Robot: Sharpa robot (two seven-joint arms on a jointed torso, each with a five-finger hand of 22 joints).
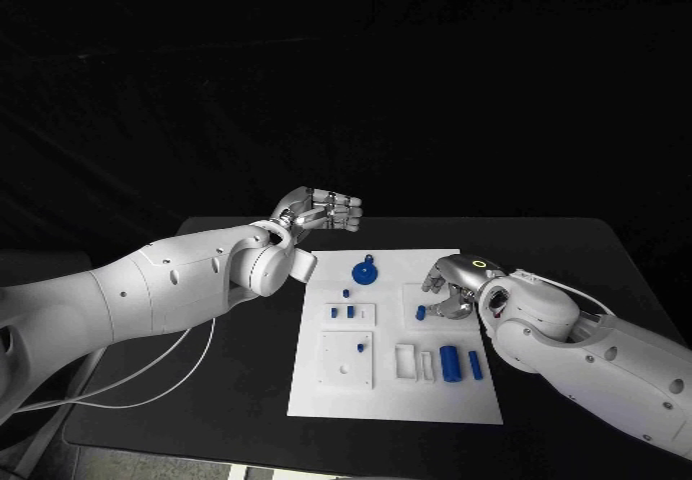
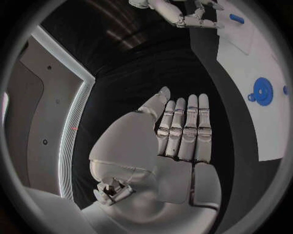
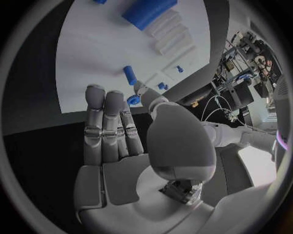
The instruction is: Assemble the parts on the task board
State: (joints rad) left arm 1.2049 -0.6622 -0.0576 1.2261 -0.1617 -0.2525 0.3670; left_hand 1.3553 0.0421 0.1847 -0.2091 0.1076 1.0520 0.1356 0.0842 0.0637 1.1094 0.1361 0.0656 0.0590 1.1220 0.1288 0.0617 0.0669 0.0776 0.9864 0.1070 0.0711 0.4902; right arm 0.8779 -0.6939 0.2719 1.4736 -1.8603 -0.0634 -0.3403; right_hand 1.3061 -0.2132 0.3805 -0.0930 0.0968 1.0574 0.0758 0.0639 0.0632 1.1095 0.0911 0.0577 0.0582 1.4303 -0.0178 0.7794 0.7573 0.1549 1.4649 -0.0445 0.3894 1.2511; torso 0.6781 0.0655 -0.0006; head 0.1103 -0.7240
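The white task board (image 1: 389,400) lies mid-table. My right hand (image 1: 450,290) hovers low over its right side. In the right wrist view the right hand (image 3: 116,126) is open and holds nothing, just over the board (image 3: 92,48). A short blue peg (image 1: 421,312) (image 3: 129,75) lies right beside the fingers. My left hand (image 1: 320,212) is raised beyond the board's far left corner. In its own wrist view the left hand (image 2: 183,131) has straight fingers and holds nothing.
A round blue disc part (image 1: 365,270) (image 2: 262,91) sits near the board's far edge. A thick blue cylinder (image 1: 450,362) (image 3: 146,12) and white blocks (image 1: 417,362) lie at the near right. Small blue pegs (image 1: 343,312) stand left of centre. A white cable (image 1: 159,390) loops on the table's left.
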